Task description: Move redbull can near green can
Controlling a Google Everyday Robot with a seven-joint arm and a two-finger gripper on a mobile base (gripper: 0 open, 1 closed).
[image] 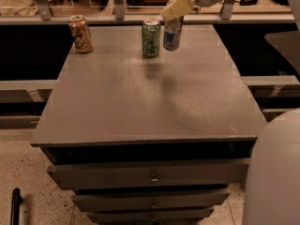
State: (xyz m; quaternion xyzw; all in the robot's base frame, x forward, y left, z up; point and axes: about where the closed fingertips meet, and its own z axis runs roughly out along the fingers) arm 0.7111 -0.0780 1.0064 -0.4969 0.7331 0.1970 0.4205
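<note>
the pincer (174,12) reaches in from the upper right over the far edge of the grey worktop (150,102), its cream fingers (178,4) clamped on the top of the redbull can (172,35). the can leans slightly, just right of the green can (151,37), with a thin gap between them; whether its base touches the worktop i cannot tell. an orange-brown can (80,33) stands upright, well apart, at the far left corner. drawers (150,175) sit below.
</note>
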